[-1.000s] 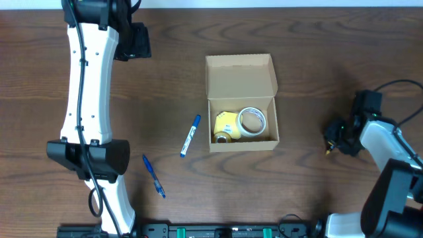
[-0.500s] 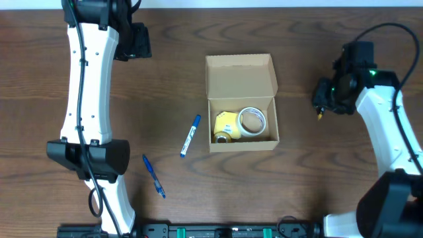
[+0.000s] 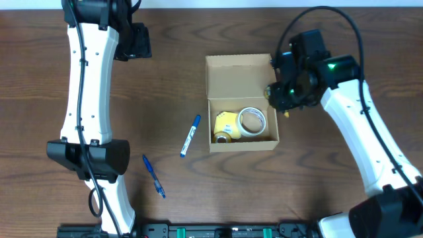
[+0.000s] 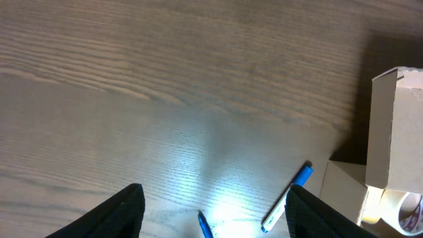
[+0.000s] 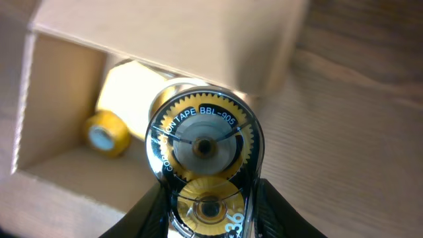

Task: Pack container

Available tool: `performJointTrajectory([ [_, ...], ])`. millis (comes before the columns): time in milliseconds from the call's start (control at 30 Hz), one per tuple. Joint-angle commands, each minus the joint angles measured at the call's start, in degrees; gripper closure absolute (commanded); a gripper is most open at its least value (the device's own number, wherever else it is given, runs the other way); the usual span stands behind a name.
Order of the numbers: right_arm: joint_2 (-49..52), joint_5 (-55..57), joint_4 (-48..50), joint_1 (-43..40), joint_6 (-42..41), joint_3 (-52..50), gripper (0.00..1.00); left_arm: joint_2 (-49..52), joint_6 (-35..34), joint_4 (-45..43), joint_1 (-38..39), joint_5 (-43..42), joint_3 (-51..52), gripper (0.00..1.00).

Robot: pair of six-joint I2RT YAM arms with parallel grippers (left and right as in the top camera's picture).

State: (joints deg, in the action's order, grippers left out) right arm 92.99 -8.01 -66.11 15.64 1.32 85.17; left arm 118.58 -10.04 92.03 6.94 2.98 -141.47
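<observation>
On the dark wooden table [image 3: 172, 86], the container [image 3: 239, 76] sits at centre, flap lid thrown back toward 12 o'clock. The right gripper [image 5: 210, 211] hangs at the box's 2 o'clock rim, clamped on a correction tape dispenser [image 5: 203, 142] (label readable in the wrist view). The left gripper [image 4: 218, 208] hovers well apart at 10 o'clock, fingers spread wide and empty. Inside lie a tape roll [image 3: 252, 121] and a yellow block [image 3: 225, 125]. At 8 o'clock lie a blue marker [image 3: 190, 136] and, farther out, a blue pen [image 3: 154, 176].

Marker [image 3: 190, 135], pen [image 3: 153, 176] L of container [image 3: 239, 76]; roll [image 3: 252, 121], block [image 3: 225, 124] inside; corr. tape [image 5: 203, 149] above.
</observation>
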Motion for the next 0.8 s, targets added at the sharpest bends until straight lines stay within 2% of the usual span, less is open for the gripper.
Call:
performJointTrajectory([
  [0,0.0,-1.5,-1.5,2.2,5.7,1.2,0.70,-0.6,1.1,0.5,-0.2,0.1,-1.3,0.31],
  [167,0.0,-1.7,-4.3,4.5,10.3,0.6,0.69,-0.6,1.1,0.4,-0.2,0.2,-1.3,0.31],
  [267,0.0,-1.7,-4.4,4.7,13.9,-1.2,0.65,-0.6,1.3,0.5,-0.2,0.2,-1.3,0.31],
  [400,0.0,-7.5,-3.4,4.6,23.6,-5.2,0.58,-0.6,1.9,0.5,-0.2,0.4,-1.3,0.31],
  [700,0.0,-7.7,-2.1,4.6,23.4,-6.3,0.59,-0.6,2.0,0.4,-0.2,0.4,-1.3,0.31],
  [767,0.0,-6.8,-0.6,4.6,20.1,-6.3,0.53,-0.6,2.0,0.4,-0.2,0.4,-1.3,0.31],
])
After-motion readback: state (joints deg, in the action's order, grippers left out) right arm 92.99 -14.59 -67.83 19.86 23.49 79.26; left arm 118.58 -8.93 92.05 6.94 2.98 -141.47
